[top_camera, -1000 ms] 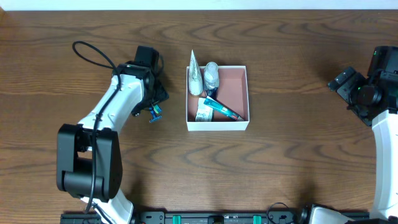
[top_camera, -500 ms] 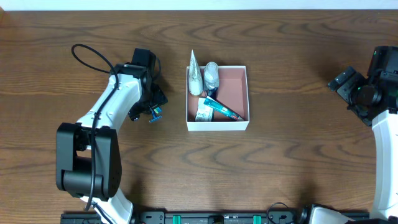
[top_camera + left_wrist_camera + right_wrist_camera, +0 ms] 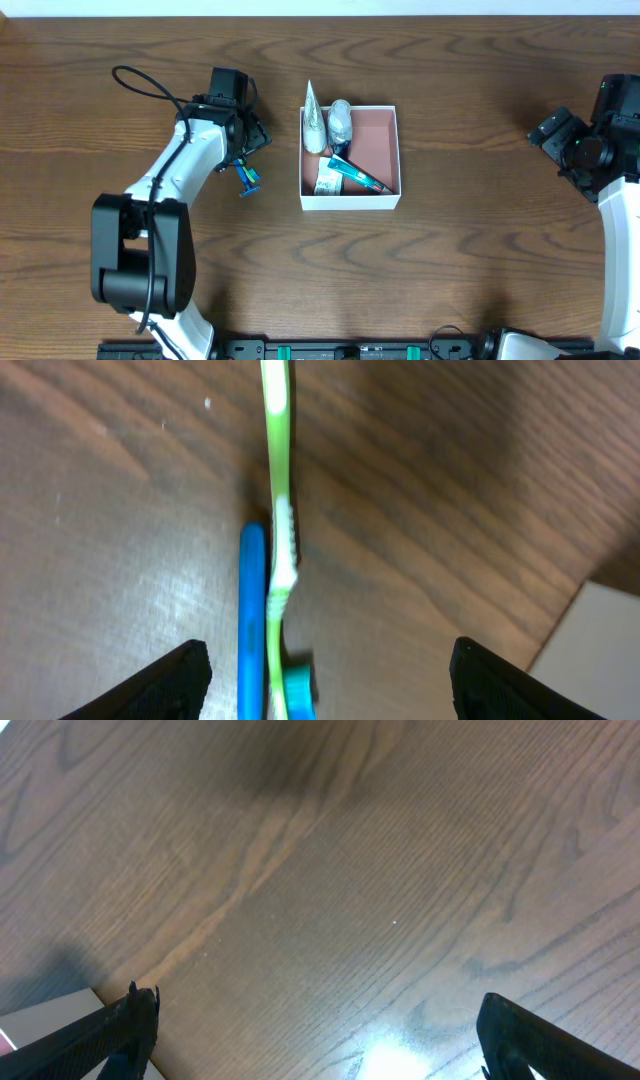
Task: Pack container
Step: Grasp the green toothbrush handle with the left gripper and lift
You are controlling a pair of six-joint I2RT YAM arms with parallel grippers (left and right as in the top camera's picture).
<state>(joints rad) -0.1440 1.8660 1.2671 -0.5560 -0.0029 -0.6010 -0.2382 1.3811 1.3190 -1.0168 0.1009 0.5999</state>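
Square white-walled container (image 3: 350, 201) at centre of the overhead frame, partly filled with tubes (image 3: 355, 177) and foil-wrapped pieces (image 3: 340, 122). Left gripper (image 3: 328, 678) spread wide, poised over a green toothbrush (image 3: 278, 480) and a blue handle (image 3: 251, 610) lying side by side, seemingly touching, just left of the container. Probable hazard: pinching both together, or skidding one away, owing to that closeness and the thin, low profile. Right gripper (image 3: 320, 1030) also spread, empty, at far right. Dark, glossy wood-grain table (image 3: 480, 260); pale strip along the top edge, nothing more of the room visible.

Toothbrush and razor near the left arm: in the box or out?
Out. The green toothbrush and blue razor lie on the table, left of the box.
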